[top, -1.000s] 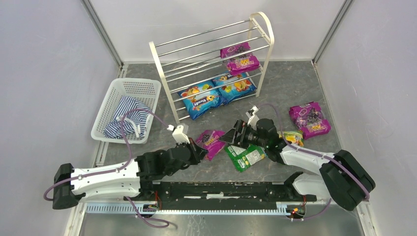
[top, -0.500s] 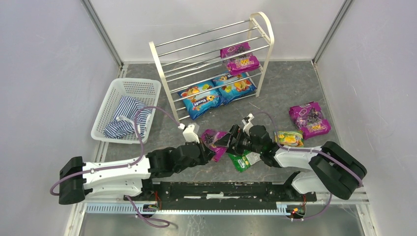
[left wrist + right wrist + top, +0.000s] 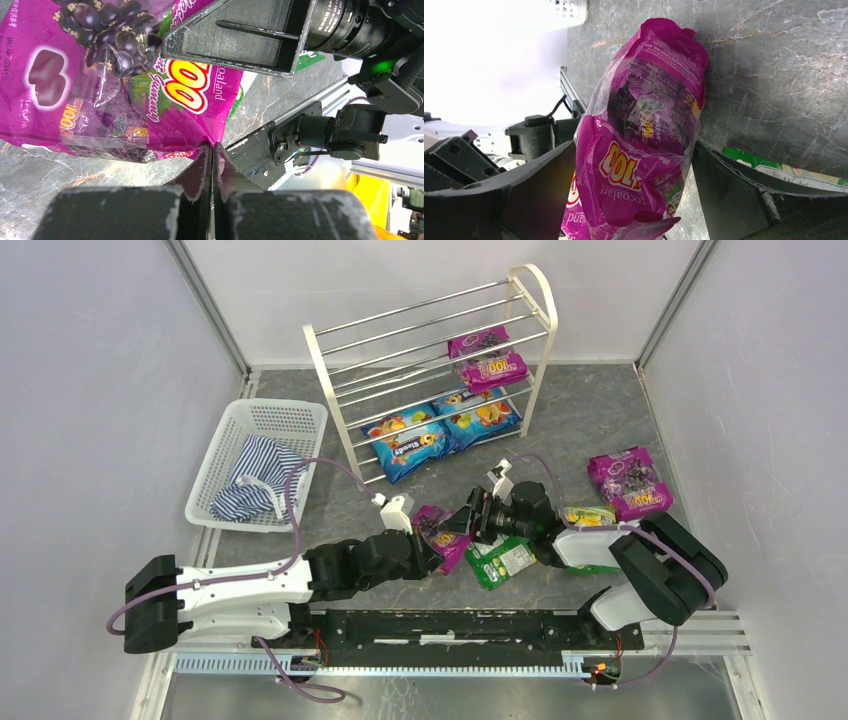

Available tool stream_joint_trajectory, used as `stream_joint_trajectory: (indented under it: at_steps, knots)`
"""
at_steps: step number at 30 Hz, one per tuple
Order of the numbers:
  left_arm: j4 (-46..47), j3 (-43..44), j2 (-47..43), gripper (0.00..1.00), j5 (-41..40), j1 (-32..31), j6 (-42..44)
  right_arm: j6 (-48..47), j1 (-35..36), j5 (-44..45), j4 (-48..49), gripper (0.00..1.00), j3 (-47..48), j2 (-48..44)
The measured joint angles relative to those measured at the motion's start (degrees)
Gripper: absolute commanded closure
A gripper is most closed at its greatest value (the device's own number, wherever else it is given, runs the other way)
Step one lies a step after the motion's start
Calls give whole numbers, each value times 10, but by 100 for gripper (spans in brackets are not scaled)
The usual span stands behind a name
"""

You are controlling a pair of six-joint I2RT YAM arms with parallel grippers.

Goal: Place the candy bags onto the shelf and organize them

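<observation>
My left gripper is pinched shut on only the corner seam of the magenta grape bag. The bag sits low over the table between my two arms. My right gripper gapes wide, one finger on either side of the same bag; whether either finger touches it I cannot tell. The film is glossy, crinkled and puffed with lumpy sweets, so I judge it could slide out of so thin a pinch. It could also skid sideways if my right fingers squeeze the bulging middle. My two wrists are crowded together and could knock each other. Just beside them lies the flat green FOX'S bag, which a low sweep might drag along. Farther off, the shelf has slanted tiers of thin, smooth chrome rods. A slick pouch set carelessly there could slip down or sag between them, or shove the blue bags already resting there.
</observation>
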Motion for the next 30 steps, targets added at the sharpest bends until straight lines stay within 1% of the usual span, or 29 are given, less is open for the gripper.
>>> stream_joint_trajectory:
  at_steps: [5, 10, 11, 13, 16, 18, 20, 23, 26, 30]
  knots:
    - [8, -7, 1, 98, 12, 0, 0, -34, -12, -22, -2, 16, 0, 5]
    - [25, -15, 6, 97, 21, 0, 0, -33, -15, -30, 32, 27, -12, 13]
    - [27, -15, 8, 90, 24, 0, 0, -30, -15, -30, 44, 31, -19, 14]
    - [28, -15, 11, 75, 27, 0, 0, -23, -16, -30, 61, 36, -32, 17]
    - [28, -15, 13, 51, 28, 0, -1, -12, -16, -33, 82, 40, -42, 22]
    - [29, -15, 12, 37, 28, -1, -1, -3, -16, -33, 95, 42, -48, 24]
    - [28, -15, 8, 25, 27, -1, -1, 4, -16, -33, 108, 45, -54, 25]
    - [18, -9, -5, 13, 24, -1, 0, 9, -16, -33, 112, 47, -56, 25]
    - [-24, 18, -18, 6, 14, -1, 15, 11, -16, -33, 115, 50, -56, 24]
    - [-100, 93, -33, 0, -21, 0, 62, 7, -16, -33, 114, 55, -56, 16]
